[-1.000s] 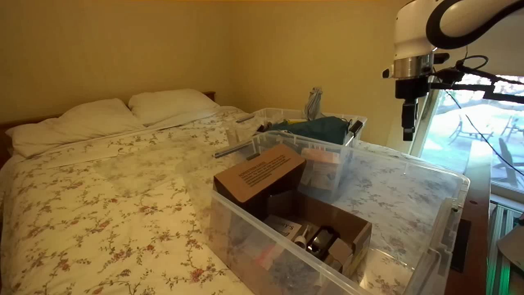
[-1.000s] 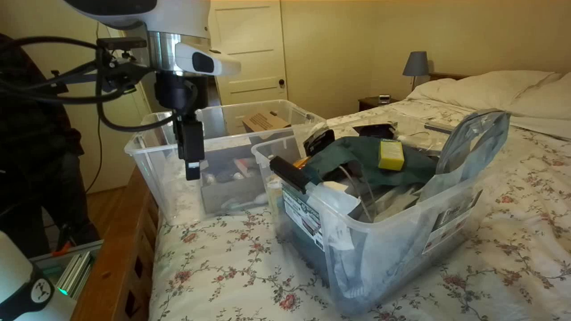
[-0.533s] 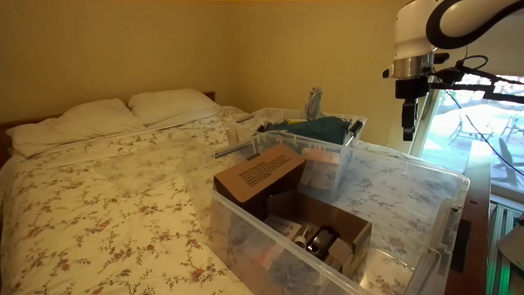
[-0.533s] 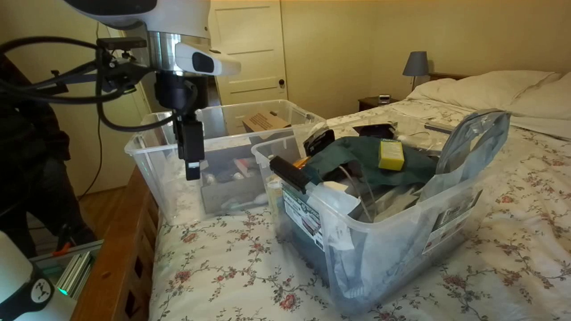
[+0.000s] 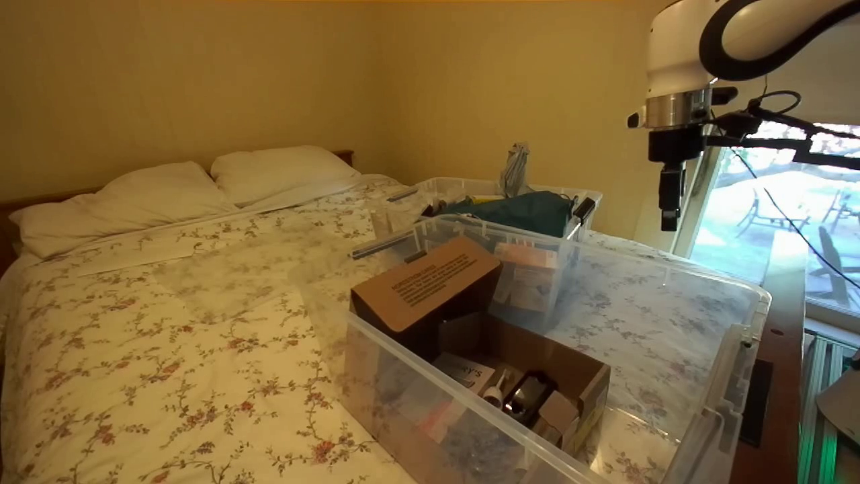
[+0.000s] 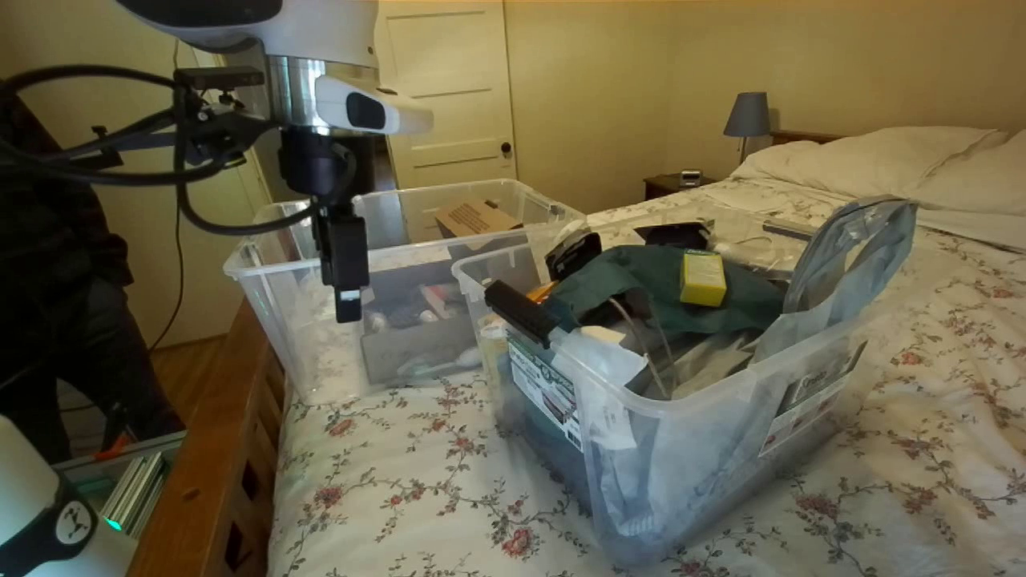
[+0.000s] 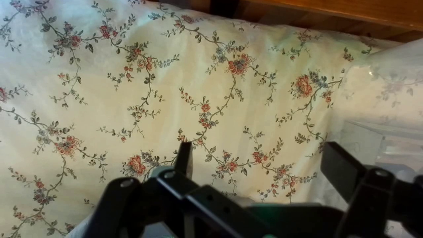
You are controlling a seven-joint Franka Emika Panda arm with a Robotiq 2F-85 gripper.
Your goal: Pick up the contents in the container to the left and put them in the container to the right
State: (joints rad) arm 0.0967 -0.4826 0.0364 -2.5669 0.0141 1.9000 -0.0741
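- Contents point(image 5: 529, 396): small dark item w/ lighter bits, in an exterior view, lying inside the box point(image 5: 557, 356), itself in the L bin point(image 5: 722, 396). Prob. boxed so small stuff can't roll off. Tan carton point(image 5: 428, 286) looks tilted at the box's far end, maybe there to leave the top free; can't tell what props it.
- In an exterior view: fingers point(image 6: 346, 260) hang pointing down, off both bins, seen edge-on, so no read on the gap. R bin point(image 6: 689, 473), prob. the target, is heaped w/ green fabric point(image 6: 641, 276), a yellow pack point(image 6: 703, 278) etc., so a drop prob. has to land on top & could slide.
- Wrist view: fingers point(image 7: 342, 168) well apart, nothing btwn them, floral cloth point(image 7: 185, 112) below. Prob. held here, approx. over the bedspread beside the bins, to clear the rims b4 a reach. Pick not done yet, I'd say; next = swing over box, then go straight down b/c its walls leave little room.
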